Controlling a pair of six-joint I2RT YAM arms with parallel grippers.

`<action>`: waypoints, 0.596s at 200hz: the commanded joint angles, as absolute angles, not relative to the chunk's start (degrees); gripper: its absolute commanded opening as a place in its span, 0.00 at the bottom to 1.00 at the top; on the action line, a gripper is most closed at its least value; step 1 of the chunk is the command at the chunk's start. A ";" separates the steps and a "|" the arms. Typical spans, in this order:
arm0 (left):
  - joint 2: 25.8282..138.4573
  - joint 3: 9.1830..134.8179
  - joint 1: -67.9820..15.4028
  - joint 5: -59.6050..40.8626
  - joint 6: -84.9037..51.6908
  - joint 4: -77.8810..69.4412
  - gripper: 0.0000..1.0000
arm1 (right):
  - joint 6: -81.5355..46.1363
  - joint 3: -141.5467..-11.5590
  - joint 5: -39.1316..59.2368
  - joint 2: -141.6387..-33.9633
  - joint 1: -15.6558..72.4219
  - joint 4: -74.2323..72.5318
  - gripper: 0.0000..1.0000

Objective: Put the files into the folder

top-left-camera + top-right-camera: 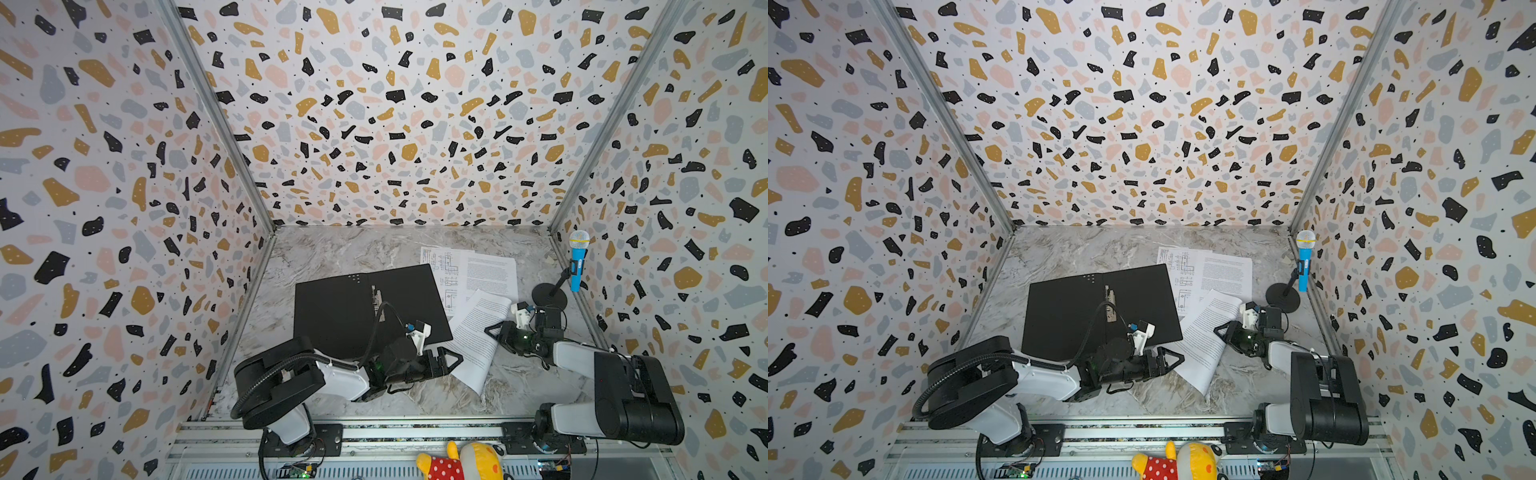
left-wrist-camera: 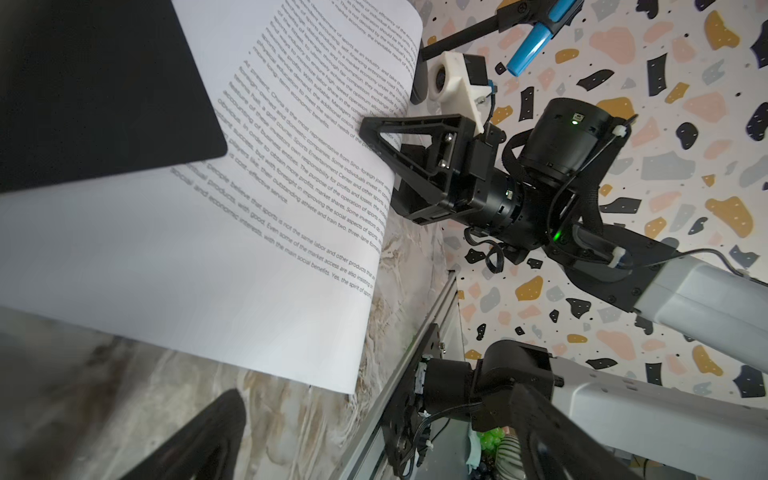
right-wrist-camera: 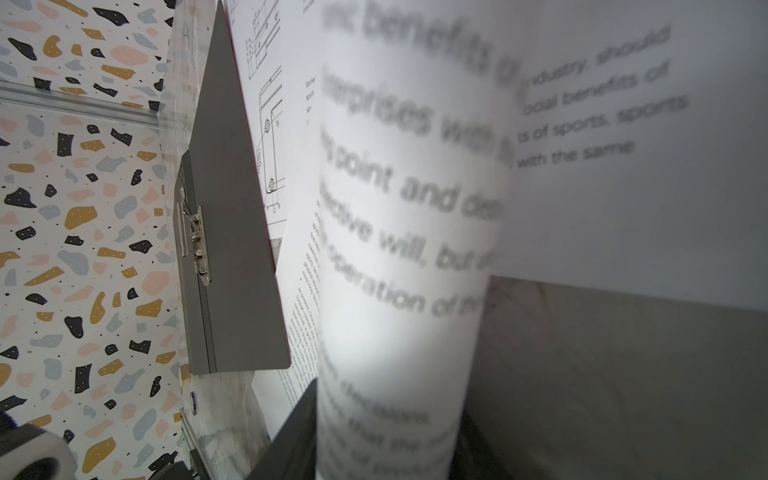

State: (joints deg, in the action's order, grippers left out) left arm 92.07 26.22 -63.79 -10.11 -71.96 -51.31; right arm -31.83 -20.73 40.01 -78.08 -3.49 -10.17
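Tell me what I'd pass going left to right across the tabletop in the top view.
Open black folder → curled text sheet → blue microphone on its stand.

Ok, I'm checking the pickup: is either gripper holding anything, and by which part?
The right gripper holds the nearest text sheet by its curled-up side edge; the left gripper is open and empty.

Matt black folder [image 1: 332,311] with shiny metal clip [image 1: 377,297], white paper files [image 1: 478,332], smooth marble-patterned table [image 1: 332,249]
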 commanded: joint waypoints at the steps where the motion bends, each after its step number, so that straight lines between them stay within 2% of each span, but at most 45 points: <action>1: 95.84 25.07 -67.34 -4.93 -79.01 -66.41 1.00 | -30.87 -19.84 38.76 -79.00 -3.62 -8.92 0.43; 33: 102.92 24.30 -72.06 -1.63 -85.55 -77.27 0.98 | -30.71 -19.51 38.58 -79.41 -3.75 -9.29 0.43; 75: 109.20 25.98 -77.24 1.67 -89.53 -81.02 0.97 | -30.51 -19.27 37.84 -79.76 -3.77 -9.49 0.43; 119: 113.57 27.54 -78.33 2.32 -92.38 -84.63 0.96 | -30.94 -18.69 37.62 -79.98 -3.75 -10.33 0.43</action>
